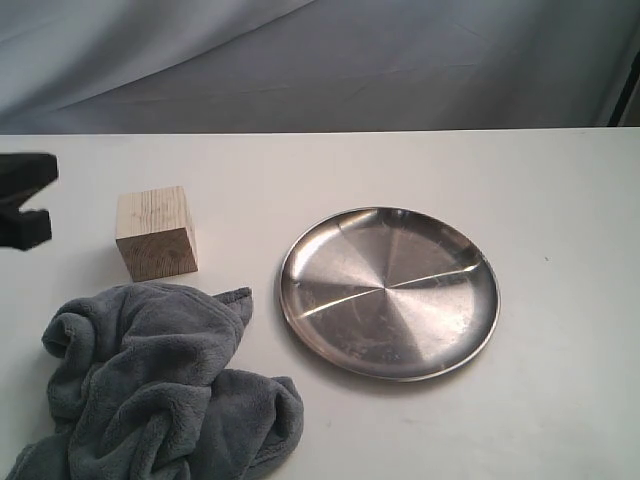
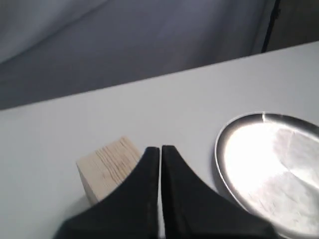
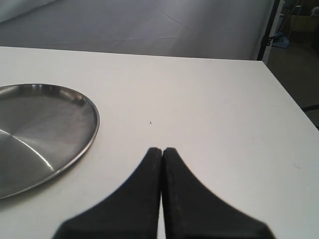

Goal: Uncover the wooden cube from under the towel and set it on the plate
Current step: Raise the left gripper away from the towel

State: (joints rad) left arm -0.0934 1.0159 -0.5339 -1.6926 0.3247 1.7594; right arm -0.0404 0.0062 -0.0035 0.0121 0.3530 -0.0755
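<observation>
The wooden cube (image 1: 155, 232) stands bare on the white table, left of the steel plate (image 1: 389, 291). Just in front of the cube lies the dark grey towel (image 1: 165, 390), crumpled in a heap and touching the cube's base. My left gripper (image 1: 25, 200) is at the far left edge, apart from the cube. In the left wrist view my left gripper (image 2: 160, 149) is shut with nothing between its jaws, and the cube (image 2: 105, 167) and plate (image 2: 271, 167) lie beyond it. My right gripper (image 3: 162, 150) is shut and empty, with the plate (image 3: 40, 132) off to one side.
The table's far edge (image 1: 320, 131) meets a grey cloth backdrop (image 1: 320, 60). In the right wrist view the table's side edge (image 3: 291, 94) drops off, with a dark stand (image 3: 271, 30) beyond it.
</observation>
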